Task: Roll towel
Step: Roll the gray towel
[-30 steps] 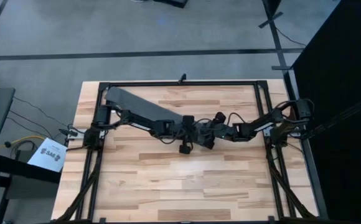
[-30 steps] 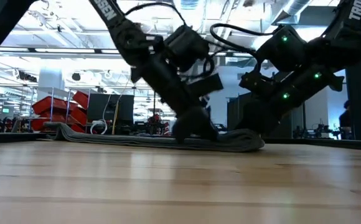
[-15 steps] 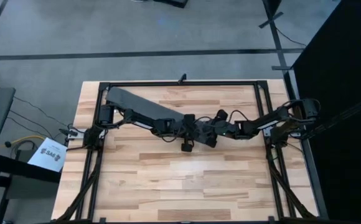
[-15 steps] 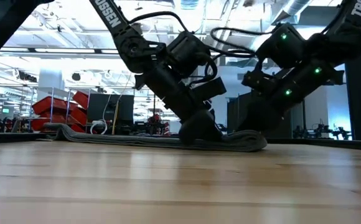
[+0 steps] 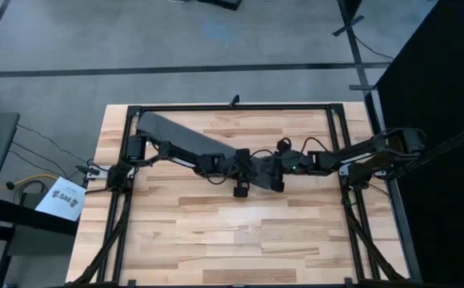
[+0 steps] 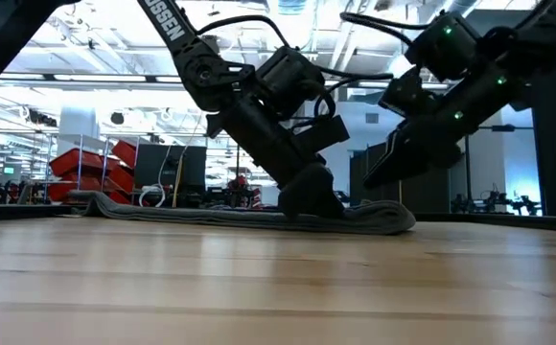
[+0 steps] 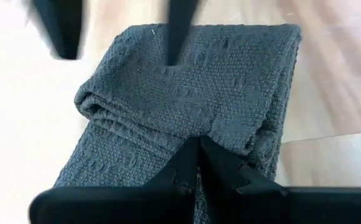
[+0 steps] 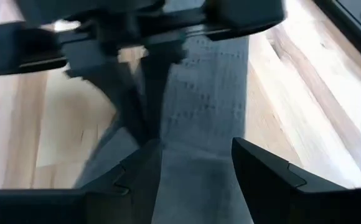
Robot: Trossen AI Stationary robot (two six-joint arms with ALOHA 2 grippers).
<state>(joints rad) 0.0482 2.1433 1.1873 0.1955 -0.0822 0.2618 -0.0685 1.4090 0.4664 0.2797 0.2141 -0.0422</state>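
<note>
Left wrist view: left gripper (image 7: 199, 146) pinches the folded right end of the towel (image 7: 187, 99); right gripper (image 8: 196, 155) hovers spread above it.

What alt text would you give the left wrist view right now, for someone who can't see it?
The left gripper has its two dark fingers pressed together on the dark grey towel, pinching a thick fold at the end of the long folded strip on the pale wooden table. Two blurred dark fingers of the right gripper hang open over the towel's far end.
</note>
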